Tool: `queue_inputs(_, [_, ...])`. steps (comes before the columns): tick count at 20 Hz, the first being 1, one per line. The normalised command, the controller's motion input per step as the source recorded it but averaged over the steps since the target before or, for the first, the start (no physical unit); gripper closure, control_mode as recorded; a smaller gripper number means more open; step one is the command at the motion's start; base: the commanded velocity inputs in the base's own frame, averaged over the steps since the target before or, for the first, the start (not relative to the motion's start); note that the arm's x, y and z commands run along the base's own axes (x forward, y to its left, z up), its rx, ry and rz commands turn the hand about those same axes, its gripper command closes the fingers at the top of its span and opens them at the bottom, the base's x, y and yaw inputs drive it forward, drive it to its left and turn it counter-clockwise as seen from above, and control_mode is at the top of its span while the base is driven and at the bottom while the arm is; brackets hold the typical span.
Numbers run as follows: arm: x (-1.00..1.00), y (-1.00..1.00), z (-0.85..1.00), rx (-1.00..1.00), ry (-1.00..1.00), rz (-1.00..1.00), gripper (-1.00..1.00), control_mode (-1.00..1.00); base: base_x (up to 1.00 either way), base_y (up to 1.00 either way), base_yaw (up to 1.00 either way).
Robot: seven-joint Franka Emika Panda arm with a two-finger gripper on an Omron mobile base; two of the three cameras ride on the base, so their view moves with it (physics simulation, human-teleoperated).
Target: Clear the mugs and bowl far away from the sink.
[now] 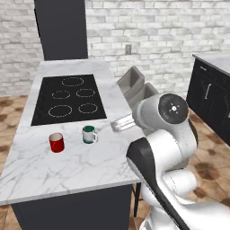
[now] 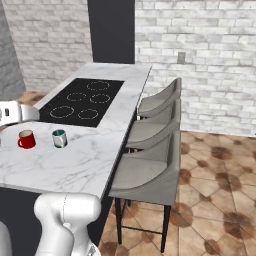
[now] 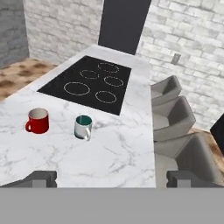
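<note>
Hand view: red mug and white teal-banded mug stand upright on the marble surface, red mug's handle to the left, white mug's to the front right; end effector fingers wide apart, empty.

Two mugs — red mug, white mug

No lettering, label, brand or number can be read anywhere — not on the red mug, the white mug with its teal band, the black stovetop or the marble counter — all surfaces are plain.
</note>
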Motion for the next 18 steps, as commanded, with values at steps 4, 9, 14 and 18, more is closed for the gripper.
queue_inputs(4, [-0.25,-0.59,0.01,0.14,0.04,0.0,-1.0,-1.0,0.0,0.0,0.0])
queue_inputs(9, [-0.27,-0.11,0.01,0.08,0.0,0.0,-1.0,-1.0,0.0,0.0,0.0])
queue_inputs(14, [-0.14,0.03,0.0,0.03,0.0,0.0,-1.0,1.0,-0.05,0.2,0.0])
queue_inputs(18, [0.0,0.0,0.0,0.0,0.0,0.0,-1.0,1.0,-0.3,0.63,0.03])
